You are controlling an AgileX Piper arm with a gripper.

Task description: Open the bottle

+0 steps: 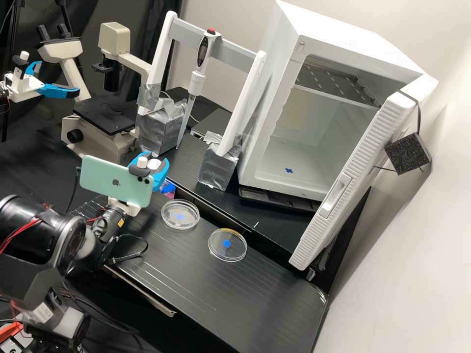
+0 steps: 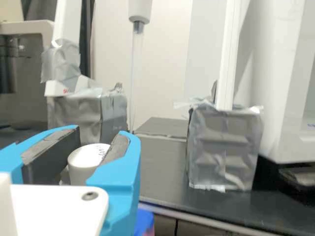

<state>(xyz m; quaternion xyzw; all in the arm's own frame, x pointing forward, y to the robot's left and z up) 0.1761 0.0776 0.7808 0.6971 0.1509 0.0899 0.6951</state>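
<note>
- In the wrist view, the gripper (image 2: 103, 134) stands parted by about the cap's width; I judge it lightly closed around the white cap (image 2: 87, 161), with the inner pads (image 2: 117, 148) at either side.
- Such a hold across the rim suits twisting. I cannot tell whether the cap is seated or loose.
- The bottle, by my reading, lies under that cap, its body hidden behind the gripper.
- The blue-and-pink item (image 2: 143, 222), low beside the gripper, may belong to the bottle or its holder; I cannot tell which.
- Two dishes (image 1: 191, 221) (image 1: 236, 248) lie on the bench (image 1: 235, 299), probably to receive liquid later.
- The pipette (image 1: 197, 82) hangs tip-down in its stand (image 1: 220, 167), presumably for that transfer.
</note>
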